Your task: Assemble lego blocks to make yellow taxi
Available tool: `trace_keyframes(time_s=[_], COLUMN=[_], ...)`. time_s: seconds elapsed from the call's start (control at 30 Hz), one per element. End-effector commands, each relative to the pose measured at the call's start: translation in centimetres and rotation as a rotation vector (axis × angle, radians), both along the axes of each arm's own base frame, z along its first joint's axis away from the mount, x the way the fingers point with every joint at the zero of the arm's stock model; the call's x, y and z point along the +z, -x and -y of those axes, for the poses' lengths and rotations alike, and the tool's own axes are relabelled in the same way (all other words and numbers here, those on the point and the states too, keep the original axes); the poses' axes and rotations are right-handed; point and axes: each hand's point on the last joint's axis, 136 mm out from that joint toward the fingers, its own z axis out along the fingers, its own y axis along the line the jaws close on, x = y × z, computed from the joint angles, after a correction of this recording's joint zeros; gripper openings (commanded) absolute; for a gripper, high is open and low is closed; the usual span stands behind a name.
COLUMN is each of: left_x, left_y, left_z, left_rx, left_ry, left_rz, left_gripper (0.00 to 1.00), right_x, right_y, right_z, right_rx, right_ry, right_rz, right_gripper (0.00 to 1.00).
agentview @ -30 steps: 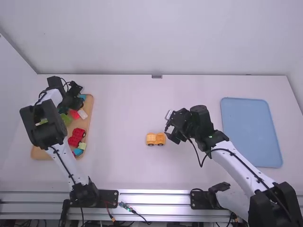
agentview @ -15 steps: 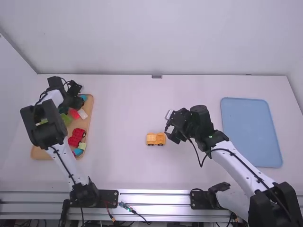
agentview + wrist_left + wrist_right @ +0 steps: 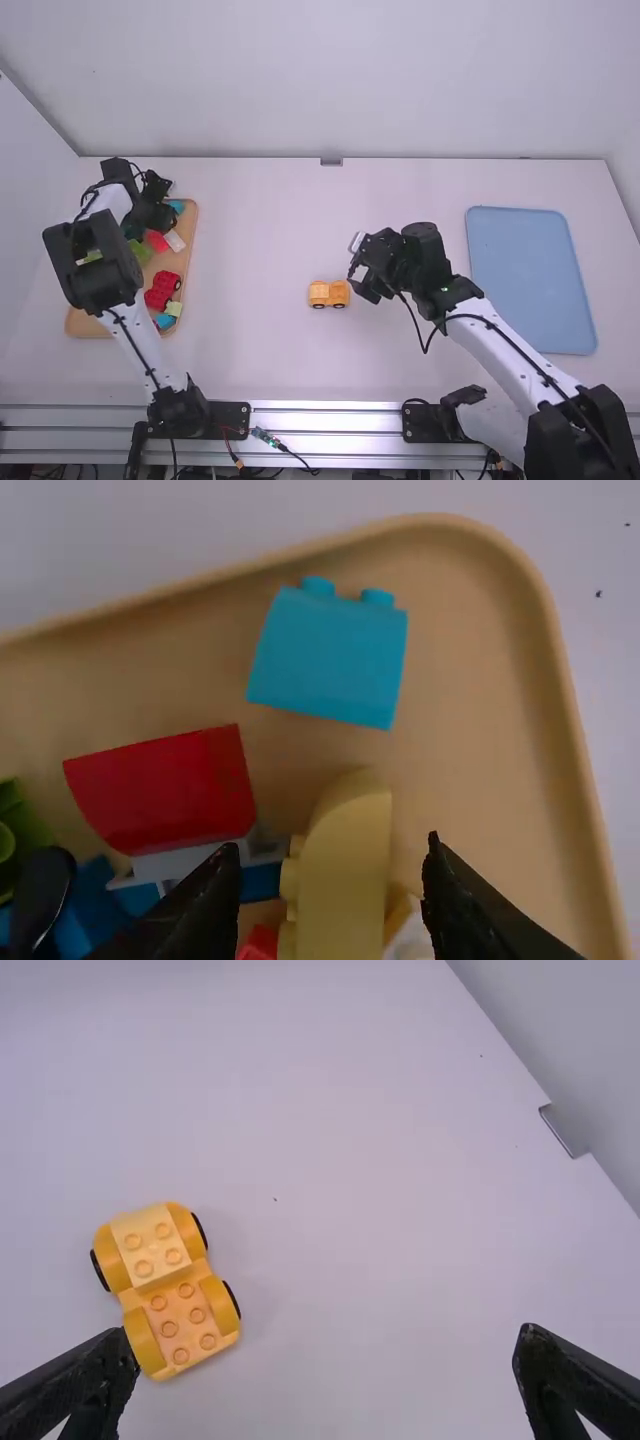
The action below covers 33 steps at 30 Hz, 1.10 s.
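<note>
Closing those spread fingers on the yellow block (image 3: 345, 890) could, I reckon, make the left gripper (image 3: 330, 846) snag the red block (image 3: 165, 785) crowding it in the tray (image 3: 520, 570), skewing the hold, while the right gripper (image 3: 325, 1336), also spread, hangs near the wheeled yellow base (image 3: 165, 1290) on the table (image 3: 380, 1200).
</note>
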Motion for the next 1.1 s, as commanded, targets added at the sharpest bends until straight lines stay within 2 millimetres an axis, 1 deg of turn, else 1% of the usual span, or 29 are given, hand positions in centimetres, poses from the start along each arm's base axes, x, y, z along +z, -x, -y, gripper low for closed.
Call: trace_keyframes(time_s=[0.0,0.13,0.23,0.3,0.4,0.47,0.5,0.6,0.7,0.87,0.97,1.0,1.07], left_x=[0.3,0.5,0.5,0.4,0.6,0.6,0.6,0.4,0.4,0.4,0.0,-0.5,-0.9], left_y=[-0.5,-0.5,-0.5,-0.3,-0.6,-0.7,-0.6,-0.3,-0.3,-0.5,-0.5,-0.5,-0.4], left_z=[-0.1,0.0,0.4,0.6,1.6,1.8,1.8,1.4,1.6,1.5,1.6,1.5,1.3], left_rx=[0.022,0.02,0.013,0.011,-0.013,-0.017,-0.016,-0.006,-0.009,-0.014,-0.015,-0.013,-0.014], left_ry=[0.014,0.018,0.021,0.031,0.083,0.093,0.093,0.072,0.072,0.068,0.064,0.06,0.054], left_rz=[0.006,0.003,-0.005,-0.012,0.009,0.014,0.009,-0.008,-0.007,0.003,0.008,0.014,0.022], left_gripper=[0.47,0.47,0.45,0.42,0.32,0.32,0.34,0.36,0.38,0.35,0.33,0.32,0.31], right_x=[0.2,0.2,0.2,0.2,0.2,0.1,0.1,0.1,0.1,0.0,0.0,0.0,0.0], right_y=[0.1,0.1,0.1,0.2,0.2,0.2,0.2,0.3,0.3,0.3,0.3,0.4,0.3], right_z=[0.1,0.1,0.1,0.1,0.1,0.1,0.1,0.1,0.1,0.2,0.2,0.2,0.2], right_rx=[0.0,-0.001,-0.001,-0.001,-0.001,-0.001,-0.001,-0.001,-0.001,-0.001,-0.001,-0.001,-0.001], right_ry=[-0.001,-0.001,-0.002,-0.001,0.0,0.0,0.0,0.001,0.001,0.003,0.004,0.004,0.004], right_rz=[0.007,0.007,0.006,0.006,0.004,0.003,0.002,-0.001,-0.001,-0.005,-0.007,-0.007,-0.006], right_gripper=[0.99,0.99,0.99,0.99,0.99,0.99,0.99,0.99,0.99,0.99,0.99,0.99,0.99])
